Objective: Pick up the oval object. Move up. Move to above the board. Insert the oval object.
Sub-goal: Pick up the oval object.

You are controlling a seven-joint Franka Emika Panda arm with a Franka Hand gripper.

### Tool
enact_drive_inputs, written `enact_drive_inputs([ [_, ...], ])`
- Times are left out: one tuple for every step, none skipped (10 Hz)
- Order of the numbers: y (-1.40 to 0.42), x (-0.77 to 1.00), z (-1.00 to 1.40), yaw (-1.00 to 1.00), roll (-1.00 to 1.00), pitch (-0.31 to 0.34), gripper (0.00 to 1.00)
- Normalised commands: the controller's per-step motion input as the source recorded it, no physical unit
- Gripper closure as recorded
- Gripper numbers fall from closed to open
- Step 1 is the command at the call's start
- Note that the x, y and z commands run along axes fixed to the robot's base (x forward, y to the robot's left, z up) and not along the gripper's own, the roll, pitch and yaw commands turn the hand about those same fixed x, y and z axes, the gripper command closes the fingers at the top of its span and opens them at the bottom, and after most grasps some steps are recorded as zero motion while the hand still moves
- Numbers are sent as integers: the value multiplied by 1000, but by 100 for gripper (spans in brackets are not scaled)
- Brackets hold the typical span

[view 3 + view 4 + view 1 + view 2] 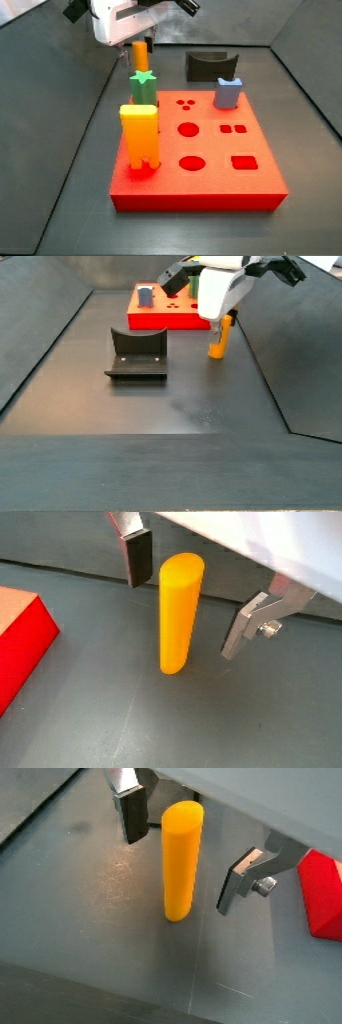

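Oval object (179,612) yellow-orange; board (201,160) red; end effector (194,597) silver fingers, dark pads.

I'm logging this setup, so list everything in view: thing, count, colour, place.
oval peg: one, yellow shading to orange, upright on the grey floor beside the board, between the tool's fingers, not gripped.
board: one, red, flat on the floor, with round and square holes.
wide block: one, yellow-orange, standing in the board's near corner in a side view.
star peg: one, green, standing in the board behind the wide block.
blue piece: one, blue-grey, on the board's far side.
fixture: one, dark, on the floor apart from the board.
tool: one, silver fingers with dark pads, open around the oval peg.
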Motion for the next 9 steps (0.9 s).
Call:
enact_drive_inputs([
  [0,0,0,0,0,0,100],
  [0,0,0,0,0,0,100],
  [0,0,0,0,0,0,100],
  [0,0,0,0,0,0,100],
  [0,0,0,0,0,0,100],
  [0,0,0,0,0,0,100],
  [0,0,0,0,0,0,100],
  [0,0,0,0,0,0,100],
  [0,0,0,0,0,0,100],
])
